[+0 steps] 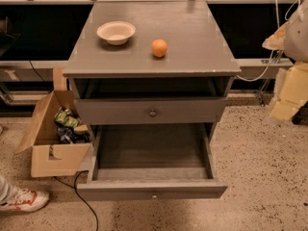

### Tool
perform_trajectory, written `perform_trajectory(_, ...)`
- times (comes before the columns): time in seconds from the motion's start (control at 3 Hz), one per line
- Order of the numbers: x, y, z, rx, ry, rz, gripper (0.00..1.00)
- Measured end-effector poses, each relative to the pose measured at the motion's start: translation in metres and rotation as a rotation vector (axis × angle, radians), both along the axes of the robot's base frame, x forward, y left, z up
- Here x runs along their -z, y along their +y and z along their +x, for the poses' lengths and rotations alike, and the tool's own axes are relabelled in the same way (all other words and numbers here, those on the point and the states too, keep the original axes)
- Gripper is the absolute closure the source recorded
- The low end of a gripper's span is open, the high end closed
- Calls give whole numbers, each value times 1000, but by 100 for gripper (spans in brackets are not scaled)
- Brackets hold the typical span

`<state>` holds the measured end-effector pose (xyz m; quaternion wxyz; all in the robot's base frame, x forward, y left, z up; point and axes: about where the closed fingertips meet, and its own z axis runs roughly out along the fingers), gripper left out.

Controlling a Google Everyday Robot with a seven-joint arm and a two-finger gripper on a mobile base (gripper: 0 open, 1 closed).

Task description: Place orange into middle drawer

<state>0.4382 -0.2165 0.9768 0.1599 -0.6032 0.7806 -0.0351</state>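
Orange (159, 47): small, round, plain orange fruit w/ smooth skin, sits on the grey desk (192, 37) top, approx mid-width, a bit nearer the front edge than the back, nothing touching it. Middle drawer (149, 150): wide grey wood, pulled out toward the cam, directly below the shut drawer front (120, 112), flat grey bottom in plain view, low side walls, tiny metal knob (154, 195) mid-front; orange is up on top, not inside. Tool (287, 100): pale yellowish shape at far R edge of view, off to the desk's side, well apart from orange & drawer.
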Motion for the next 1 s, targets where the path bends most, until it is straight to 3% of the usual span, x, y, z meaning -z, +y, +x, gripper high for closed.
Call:
perform_trajectory(0.33, 0, 0, 0, 0, 0, 1, 0)
perform_trajectory(1.0, 18, 26, 56, 82, -58, 205, 0)
